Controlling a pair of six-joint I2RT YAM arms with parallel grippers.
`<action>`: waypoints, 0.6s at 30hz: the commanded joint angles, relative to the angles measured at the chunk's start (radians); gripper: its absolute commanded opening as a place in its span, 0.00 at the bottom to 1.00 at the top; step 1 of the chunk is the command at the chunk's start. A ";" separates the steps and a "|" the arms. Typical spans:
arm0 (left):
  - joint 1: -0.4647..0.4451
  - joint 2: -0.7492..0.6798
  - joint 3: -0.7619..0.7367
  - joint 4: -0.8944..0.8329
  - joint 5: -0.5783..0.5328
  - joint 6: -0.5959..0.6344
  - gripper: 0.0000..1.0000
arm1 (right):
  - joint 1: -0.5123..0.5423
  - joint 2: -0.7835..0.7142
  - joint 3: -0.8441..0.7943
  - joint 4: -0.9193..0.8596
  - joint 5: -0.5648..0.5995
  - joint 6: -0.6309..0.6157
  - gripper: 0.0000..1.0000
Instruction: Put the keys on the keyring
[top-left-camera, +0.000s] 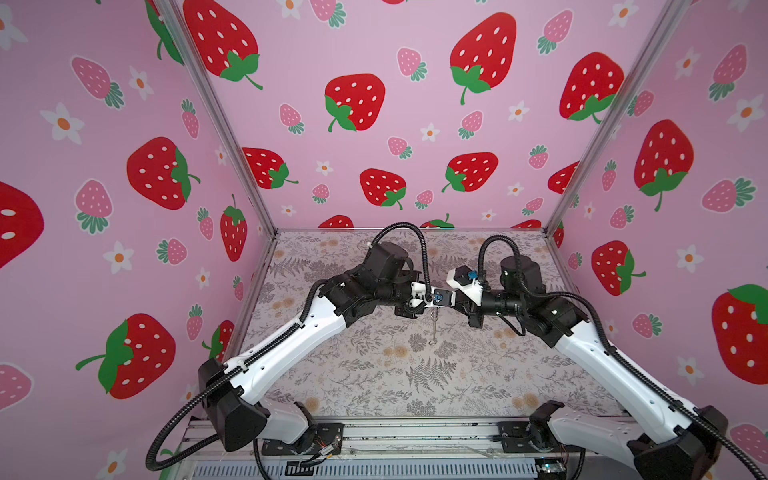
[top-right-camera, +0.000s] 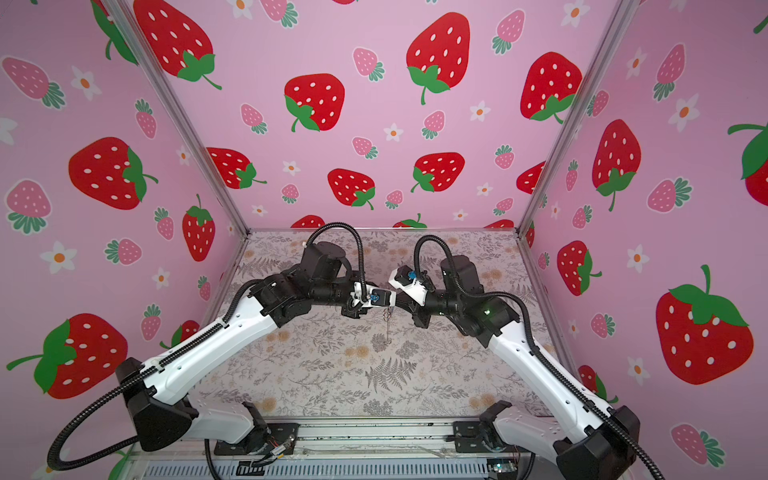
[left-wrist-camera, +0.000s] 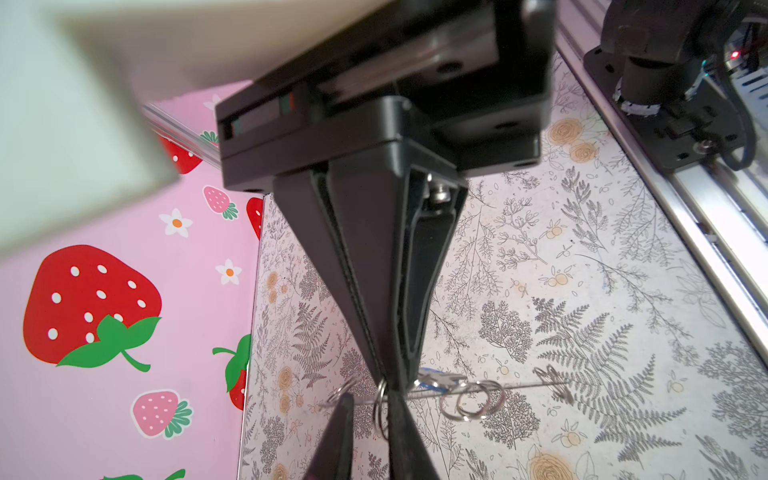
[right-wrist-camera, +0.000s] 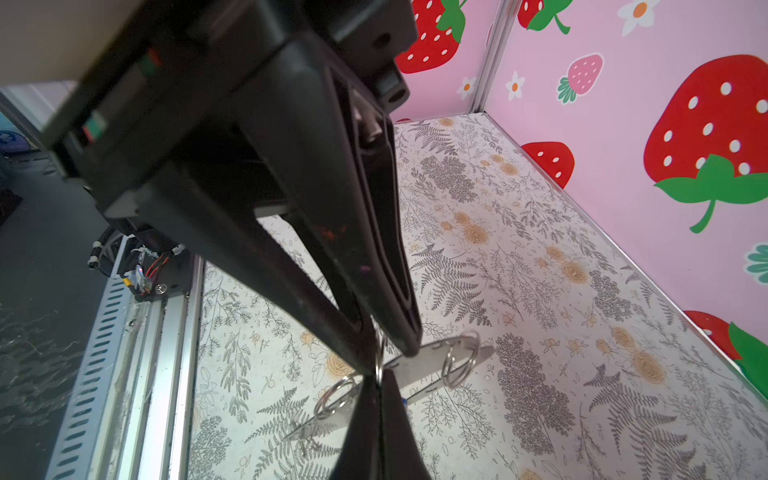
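The keyring (top-left-camera: 433, 330) (top-right-camera: 387, 328) hangs above the middle of the table where both arms meet. In the right wrist view it is a pale strap (right-wrist-camera: 419, 368) with metal rings (right-wrist-camera: 457, 361). My right gripper (right-wrist-camera: 379, 376) is shut on one ring, and its tips (left-wrist-camera: 392, 384) show in the left wrist view. My left gripper (left-wrist-camera: 370, 401) (right-wrist-camera: 388, 357) stands narrowly open, its fingers on either side of that same ring (left-wrist-camera: 380, 409). The keys (left-wrist-camera: 436, 380), a blue tag with a silver key, lie against the strap just behind my right gripper's tips. Whether they sit on a ring is hidden.
The floral table (top-left-camera: 374, 374) lies under the hanging strap. Strawberry-print walls (top-left-camera: 124, 208) close in the left, back and right sides. An aluminium rail (top-left-camera: 415, 432) with both arm bases runs along the front edge.
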 joint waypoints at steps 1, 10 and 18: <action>-0.006 0.018 0.038 -0.058 0.026 0.027 0.20 | -0.002 -0.040 0.021 0.068 0.003 -0.059 0.00; -0.002 0.020 0.031 -0.042 0.053 0.003 0.18 | -0.002 -0.077 -0.038 0.158 0.003 -0.044 0.00; -0.002 0.014 0.035 -0.031 0.094 -0.014 0.08 | -0.002 -0.066 -0.041 0.141 0.000 -0.060 0.00</action>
